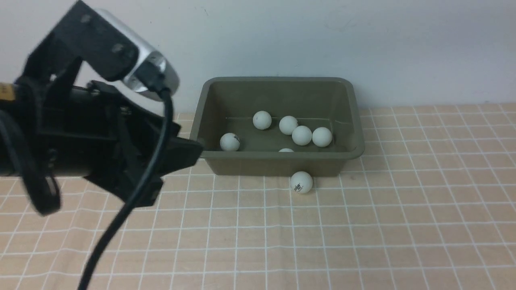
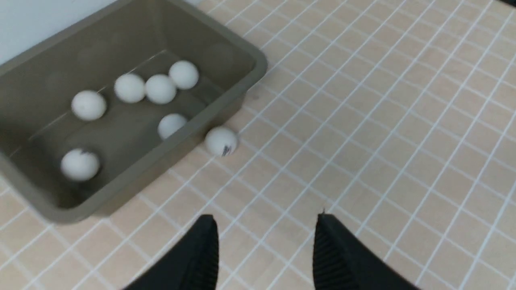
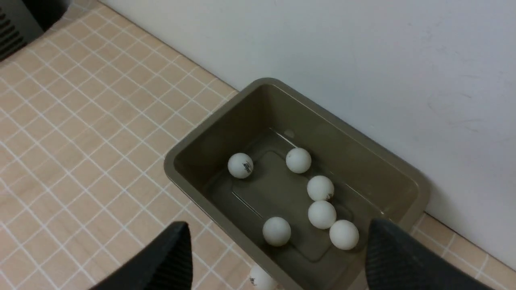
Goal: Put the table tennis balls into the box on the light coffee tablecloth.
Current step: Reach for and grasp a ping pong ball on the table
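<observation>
The olive-green box (image 1: 278, 163) stands on the light coffee tablecloth (image 1: 403, 201) against the wall. Several white table tennis balls (image 1: 301, 135) lie inside it. One more ball (image 1: 301, 182) with a dark mark rests on the cloth, touching the box's front wall; it also shows in the left wrist view (image 2: 221, 141). My left gripper (image 2: 264, 219) hovers over the cloth short of that ball, open with nothing between its fingers. In the front view it (image 1: 189, 153) sits at the box's left end. My right gripper (image 3: 278, 222) hangs wide open high up to the right of the box (image 3: 201, 133), empty.
A white wall (image 1: 363, 40) runs right behind the box. The left arm's black cable (image 1: 121, 217) droops over the cloth at front left. A dark ribbed object (image 3: 12, 28) sits at a far corner of the cloth in the right wrist view.
</observation>
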